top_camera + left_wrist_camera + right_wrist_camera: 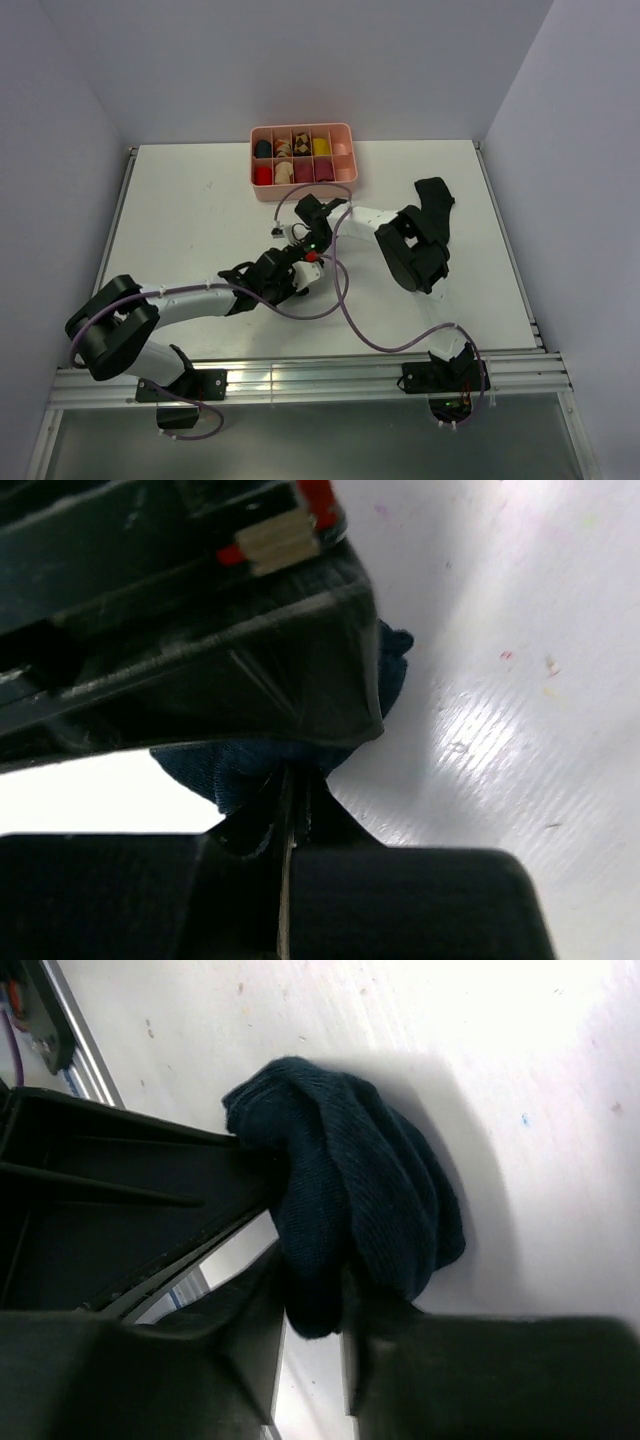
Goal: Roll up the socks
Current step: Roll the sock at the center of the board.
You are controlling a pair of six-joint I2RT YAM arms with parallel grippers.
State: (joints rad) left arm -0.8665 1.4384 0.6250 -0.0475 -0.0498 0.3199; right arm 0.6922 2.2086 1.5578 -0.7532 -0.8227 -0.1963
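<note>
The left gripper clamps tight on the bunched dark navy knit sock; the right gripper, jaws narrow, pinches its fold.

dark navy sock, pink tray, white table

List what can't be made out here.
- Top view: the dark sock is hidden under the meeting grippers.
- Left wrist: the right gripper covers most of it.
- Right wrist: fabric fills the right gripper; clamped or loose, unclear.
- Pink tray contents: too small.
</note>
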